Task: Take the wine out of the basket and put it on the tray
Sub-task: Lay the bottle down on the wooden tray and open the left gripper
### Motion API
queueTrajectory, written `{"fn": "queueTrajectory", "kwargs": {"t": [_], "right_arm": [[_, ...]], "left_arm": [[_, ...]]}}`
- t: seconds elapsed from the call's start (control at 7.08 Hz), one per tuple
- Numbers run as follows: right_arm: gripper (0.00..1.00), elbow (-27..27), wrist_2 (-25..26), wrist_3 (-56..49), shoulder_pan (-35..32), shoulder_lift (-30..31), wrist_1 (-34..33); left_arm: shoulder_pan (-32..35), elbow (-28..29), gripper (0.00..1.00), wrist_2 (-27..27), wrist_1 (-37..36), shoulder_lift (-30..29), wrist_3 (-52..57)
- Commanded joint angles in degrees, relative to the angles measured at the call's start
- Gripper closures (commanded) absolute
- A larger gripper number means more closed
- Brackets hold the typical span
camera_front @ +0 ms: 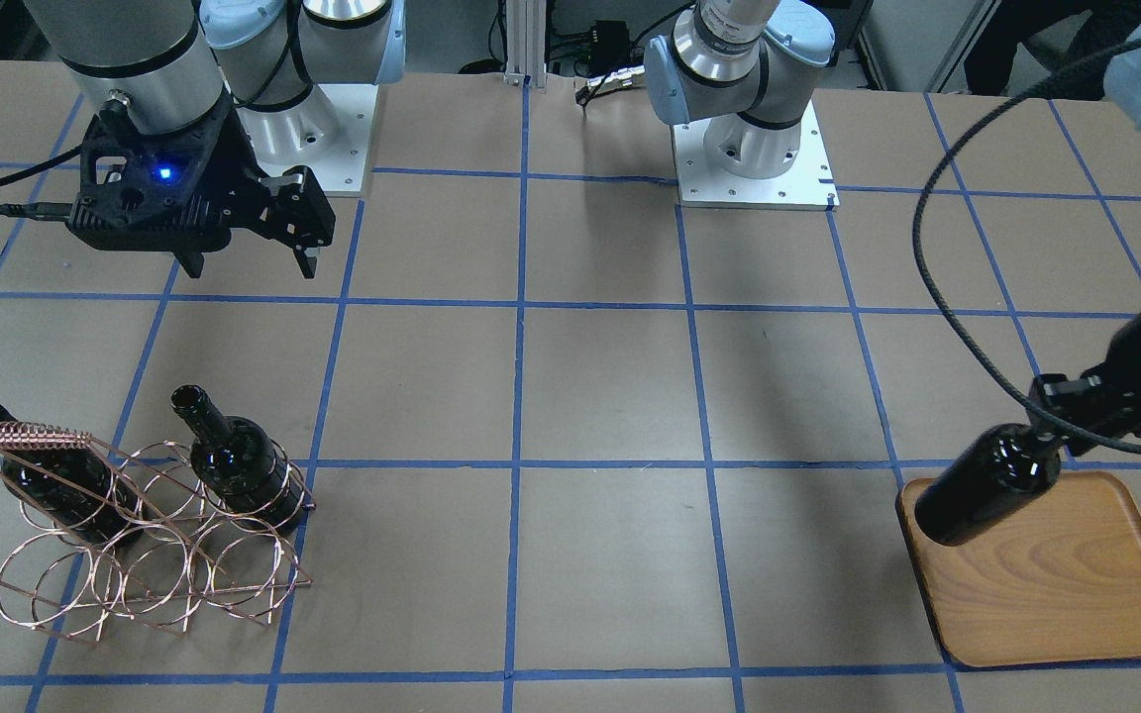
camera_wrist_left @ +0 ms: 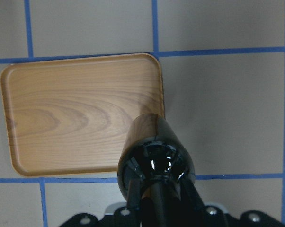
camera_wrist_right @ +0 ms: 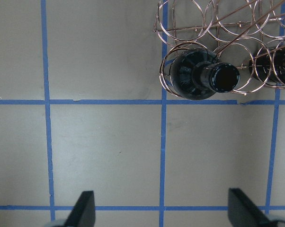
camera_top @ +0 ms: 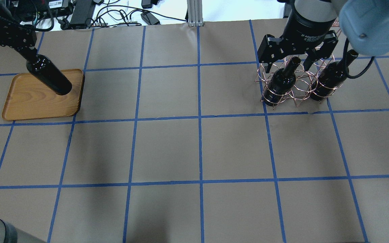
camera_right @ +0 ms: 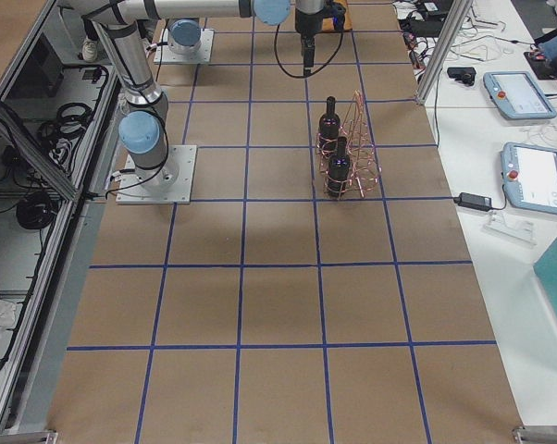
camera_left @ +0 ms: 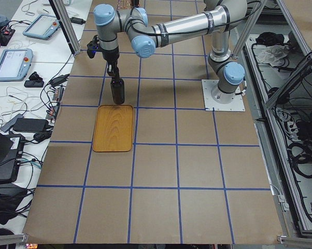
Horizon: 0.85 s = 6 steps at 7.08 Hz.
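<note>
Since its jaws are closed on the neck, the left gripper hangs the wine base-down over the tray's right rim, upper left, likely for lowering. The right gripper, jaws wide and empty, hovers by the basket, upper right.

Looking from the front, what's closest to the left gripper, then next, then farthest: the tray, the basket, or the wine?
1. wine, held by its neck in the left gripper, view's right.
2. tray, just below the wine.
3. basket, far off at the view's left.
</note>
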State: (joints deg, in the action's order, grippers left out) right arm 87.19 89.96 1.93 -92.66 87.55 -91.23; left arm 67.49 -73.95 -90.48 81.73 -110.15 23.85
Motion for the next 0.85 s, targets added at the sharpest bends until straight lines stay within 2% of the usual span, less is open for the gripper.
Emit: {"fn": "queueTrajectory", "kwargs": {"t": [0.0,0.42,0.71], "right_arm": [[0.0,0.0,0.04,0.0,0.03,0.07,-0.01],[0.0,0.0,-0.84,0.09,0.03,0.6,-0.53],[0.0,0.0,-0.14,-0.61,0.03,0.6,-0.18]], "left_arm": [[-2.8,0.39,0.89,0.84,-4.27,-3.13,3.47],[-4.29,0.04,0.87,-0.39,-4.21,-4.63,4.45],[-4.29,-0.75,0.77,-0.31,-4.21,-4.63,4.27]]}}
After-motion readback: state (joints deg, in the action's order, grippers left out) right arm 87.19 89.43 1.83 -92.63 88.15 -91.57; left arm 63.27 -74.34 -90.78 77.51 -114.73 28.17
